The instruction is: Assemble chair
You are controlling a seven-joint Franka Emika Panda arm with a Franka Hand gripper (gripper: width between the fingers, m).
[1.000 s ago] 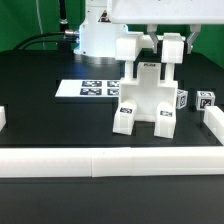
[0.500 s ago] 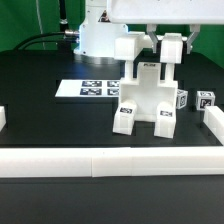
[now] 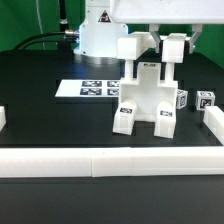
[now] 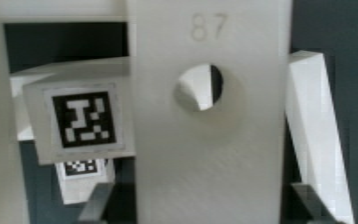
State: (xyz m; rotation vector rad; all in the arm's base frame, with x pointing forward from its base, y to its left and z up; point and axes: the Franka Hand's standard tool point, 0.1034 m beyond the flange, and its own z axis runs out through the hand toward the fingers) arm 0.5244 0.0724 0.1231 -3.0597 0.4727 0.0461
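The chair (image 3: pixel 146 98) stands partly built on the black table, right of centre in the exterior view: chunky white slabs and posts with marker tags. My gripper (image 3: pixel 152 50) comes down from above onto its top. In the wrist view a white slab (image 4: pixel 206 130) with a round hole fills the space between my fingers (image 4: pixel 105 195), which sit against its two edges. My gripper (image 4: pixel 206 205) is shut on that slab. A tagged white part (image 4: pixel 78 115) shows beside it.
The marker board (image 3: pixel 90 88) lies flat beside the chair, on the exterior view's left. Two small tagged white pieces (image 3: pixel 205 99) sit at the exterior view's right. A long low white rail (image 3: pixel 110 163) runs along the front, with white blocks at both sides.
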